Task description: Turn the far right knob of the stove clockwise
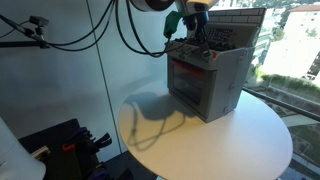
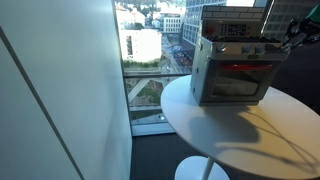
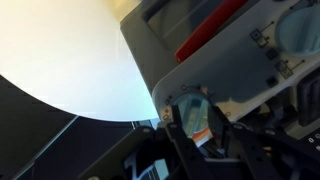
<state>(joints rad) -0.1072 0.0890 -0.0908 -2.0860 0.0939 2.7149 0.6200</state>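
Observation:
The stove (image 1: pixel 212 82) is a small grey toy oven with a red-trimmed door, standing on a round white table (image 1: pixel 200 145). It shows in both exterior views (image 2: pixel 232 78) and tilted in the wrist view (image 3: pixel 235 45). My gripper (image 1: pixel 192 34) comes down from above onto the right end of the stove's front control row (image 2: pixel 286 41). In the wrist view its dark fingers (image 3: pixel 193 125) stand close together, closing around something small on the panel. That is where the far right knob sits, and it shows between the fingers. The similar knobs further left (image 2: pixel 240 48) are free.
The table's edge (image 3: pixel 95 105) drops off close to the stove, with dark floor below. A window with a city view (image 2: pixel 150 45) is behind the stove. Black cables (image 1: pixel 130 30) hang from the arm. Dark equipment (image 1: pixel 60 150) stands beside the table.

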